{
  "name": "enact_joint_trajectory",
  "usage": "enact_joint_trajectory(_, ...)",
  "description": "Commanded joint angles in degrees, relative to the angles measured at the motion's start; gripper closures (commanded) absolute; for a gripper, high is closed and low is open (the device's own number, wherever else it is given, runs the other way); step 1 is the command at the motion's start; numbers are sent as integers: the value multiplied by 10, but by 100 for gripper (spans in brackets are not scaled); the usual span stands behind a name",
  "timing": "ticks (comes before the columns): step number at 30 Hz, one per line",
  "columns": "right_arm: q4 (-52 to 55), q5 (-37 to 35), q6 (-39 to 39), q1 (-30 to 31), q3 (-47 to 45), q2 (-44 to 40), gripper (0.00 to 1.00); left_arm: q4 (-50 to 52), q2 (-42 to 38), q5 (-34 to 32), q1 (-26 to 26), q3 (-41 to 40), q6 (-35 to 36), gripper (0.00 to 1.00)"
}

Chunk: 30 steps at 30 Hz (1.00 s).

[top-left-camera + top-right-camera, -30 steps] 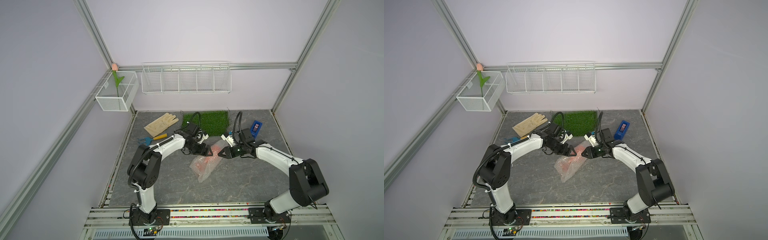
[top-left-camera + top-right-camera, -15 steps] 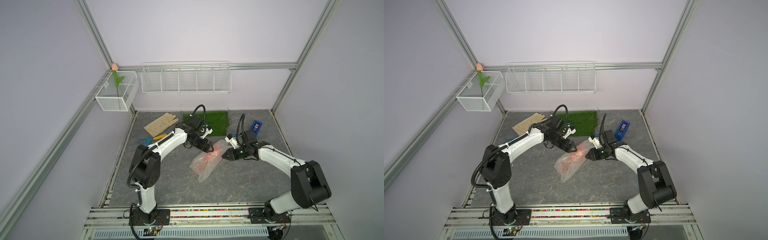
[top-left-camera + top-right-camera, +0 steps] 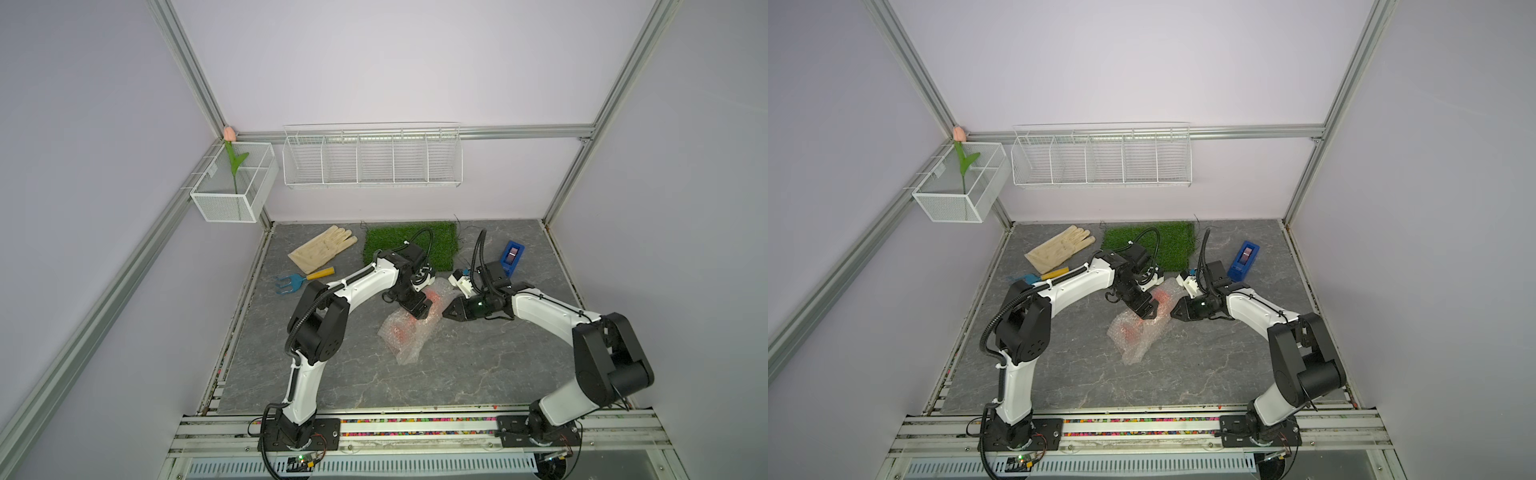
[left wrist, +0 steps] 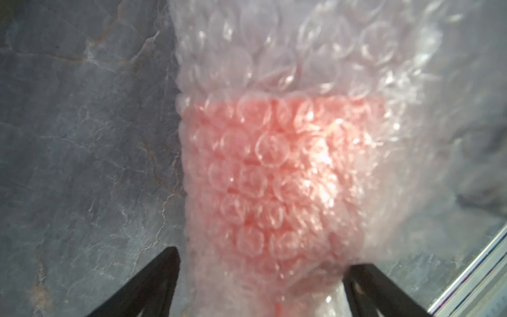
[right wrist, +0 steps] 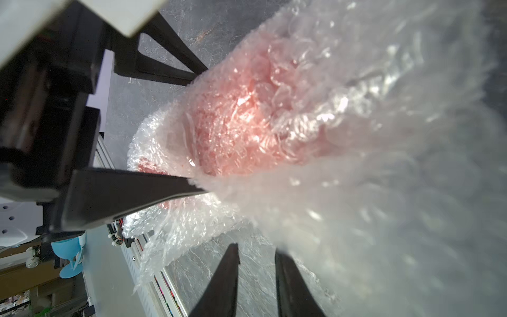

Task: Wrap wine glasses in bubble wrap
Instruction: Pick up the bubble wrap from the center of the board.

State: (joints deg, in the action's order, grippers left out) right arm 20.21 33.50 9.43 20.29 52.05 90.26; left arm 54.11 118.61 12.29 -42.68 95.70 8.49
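Nearest the front rail, the loose tail of the bubble wrap [image 3: 405, 350] trailed onto the bare grey table [image 3: 457, 374]. From there the bundle ran diagonally away and toward the robot's right. That diagonal was its long axis, with the orange-red goblet [image 4: 279, 170] lying on its side inside, showing pink through the film.

Over the middle of the bundle hung the left gripper [image 3: 417, 311], pointing down. Its jaws were spread wide and stood one on each side across the long axis. In the left wrist view the goblet's cup widened away from the fingers [image 4: 153, 277]; one finger sat just beside the film and the other touched it. The left arm was clearly the nearer one (it was directly above the goblet).

The right gripper [image 3: 445, 314] came in level from the robot's right, its tip at the bundle's flank. Its jaws stood only narrowly apart, and the right wrist view did not show whether they pinched any film.

Farther back, partly hidden by the left arm, lay the green grass mat [image 3: 411, 243], untouched.
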Motion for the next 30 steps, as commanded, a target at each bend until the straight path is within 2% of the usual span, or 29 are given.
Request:
enact_joint_trajectory(1,-5,-4,1,0,8,8,73,27,5,-27,0,18,21,8)
enact_joint_trajectory(8,4,-19,-6,-1,14,3,74,19,-22,15,0,37,13,1)
enact_joint_trajectory(20,17,-35,-12,-3,52,23,74,43,49,22,1,96,3,1)
enact_joint_trajectory(30,10,-37,-7,-4,59,41,74,62,96,53,-2,133,9,1)
